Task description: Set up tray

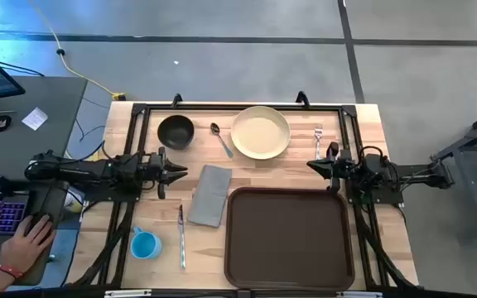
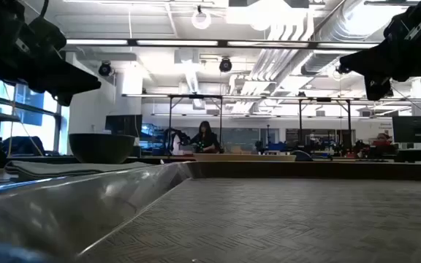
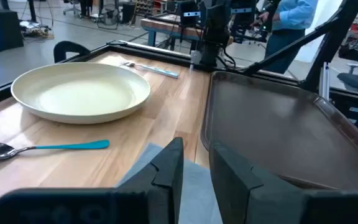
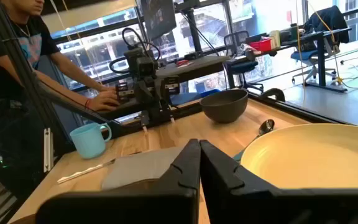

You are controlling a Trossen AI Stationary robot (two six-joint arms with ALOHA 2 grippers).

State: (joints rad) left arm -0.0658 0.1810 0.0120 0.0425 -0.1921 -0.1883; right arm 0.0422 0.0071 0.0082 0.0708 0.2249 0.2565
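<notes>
While both arms hang above the wooden table point(image 1: 371, 116), nothing is held. Its fingers parted by a narrow gap and gripping nothing, the left gripper point(image 1: 182, 172) sits over the left side, just beside the grey napkin point(image 1: 209, 195). With fingers pressed together, the right gripper point(image 1: 311, 165) hovers near the tray's far edge. The tray point(image 1: 288, 236), dark brown and bare, lies flat at the near right of the table. Beyond it sit a cream plate point(image 1: 260, 132), a dark bowl point(image 1: 175, 131), a spoon point(image 1: 220, 139) and a fork point(image 1: 318, 139). A blue cup point(image 1: 145, 244) and a knife point(image 1: 181, 236) lie near the front left. A person's hand point(image 1: 25, 242) rests on a desk beside the table.
</notes>
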